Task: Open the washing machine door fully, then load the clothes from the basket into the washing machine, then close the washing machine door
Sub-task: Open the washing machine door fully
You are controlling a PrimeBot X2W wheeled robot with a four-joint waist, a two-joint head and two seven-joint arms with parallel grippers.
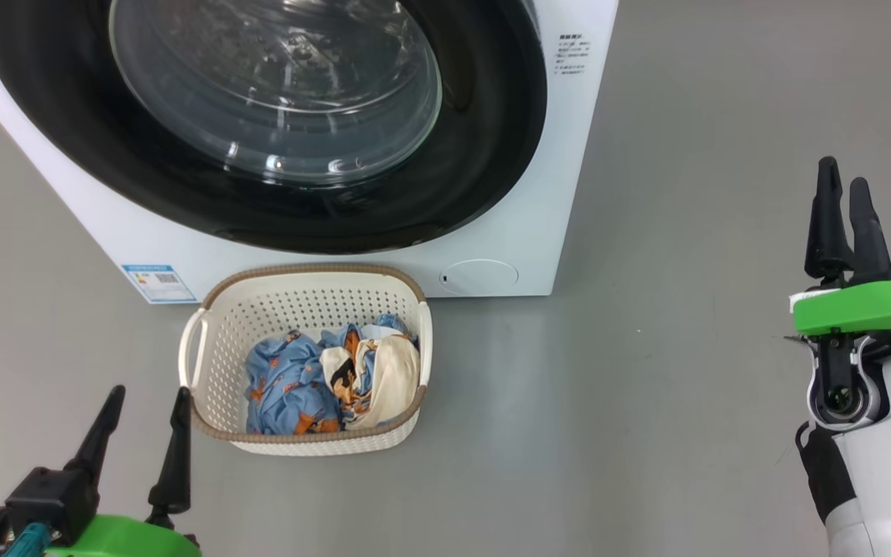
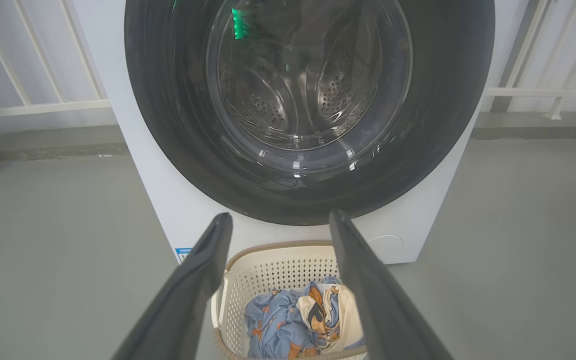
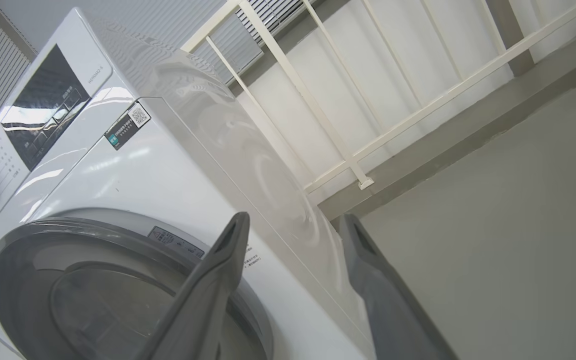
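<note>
The washing machine [image 1: 561, 193] is a big white box. Its round black door [image 1: 492, 155] is shut. Through the clear glass in the middle you can see the shiny drum [image 2: 288, 110] with little holes. The basket [image 1: 298, 305] is small and cream-white with a brown rim. It stands on the floor [image 1: 646, 402] just in front of the machine, under the door. The clothes [image 1: 287, 379] lie bunched up inside it: blue cloth with orange pictures, and a cream cloth [image 1: 397, 370] beside it.
</note>
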